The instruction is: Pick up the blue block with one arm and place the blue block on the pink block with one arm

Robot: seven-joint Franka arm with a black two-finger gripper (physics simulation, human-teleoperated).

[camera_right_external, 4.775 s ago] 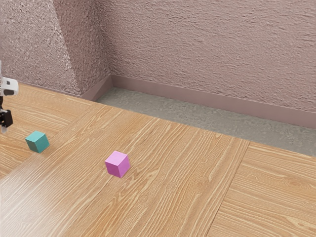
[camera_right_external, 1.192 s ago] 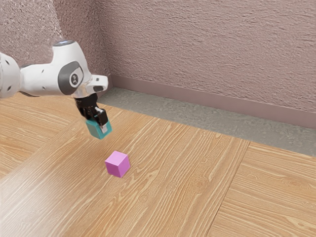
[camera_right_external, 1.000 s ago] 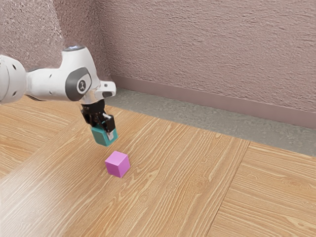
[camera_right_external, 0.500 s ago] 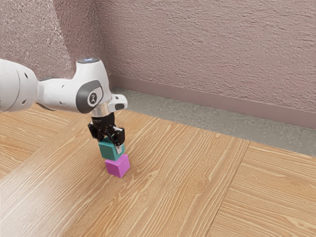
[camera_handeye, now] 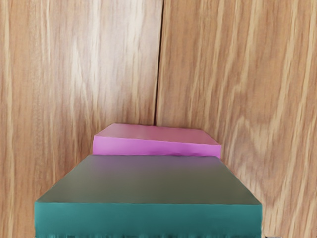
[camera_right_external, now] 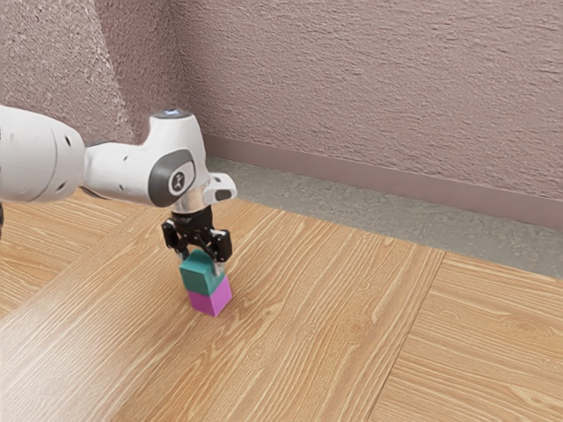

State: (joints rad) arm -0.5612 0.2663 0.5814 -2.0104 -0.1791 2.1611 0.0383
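The blue block (camera_right_external: 197,273), teal in colour, rests on top of the pink block (camera_right_external: 211,298) on the wooden table, slightly offset toward the exterior view's left. My gripper (camera_right_external: 201,255) comes straight down on the blue block, and its black fingers (camera_right_external: 220,248) clasp the block's upper part from two sides. In the wrist view the blue block (camera_handeye: 148,196) lies large just under my hand, with the pink block (camera_handeye: 156,141) peeking out beyond it.
The wooden table (camera_right_external: 334,334) stretches wide toward the exterior view's right and front. A grey floor strip (camera_right_external: 378,211) and a rough pink wall (camera_right_external: 369,88) run behind it. My white arm (camera_right_external: 97,167) reaches in from the exterior view's left.
My gripper carried the blue block from the exterior view's left over to the pink block and lowered it. The blue block now sits on the pink one.
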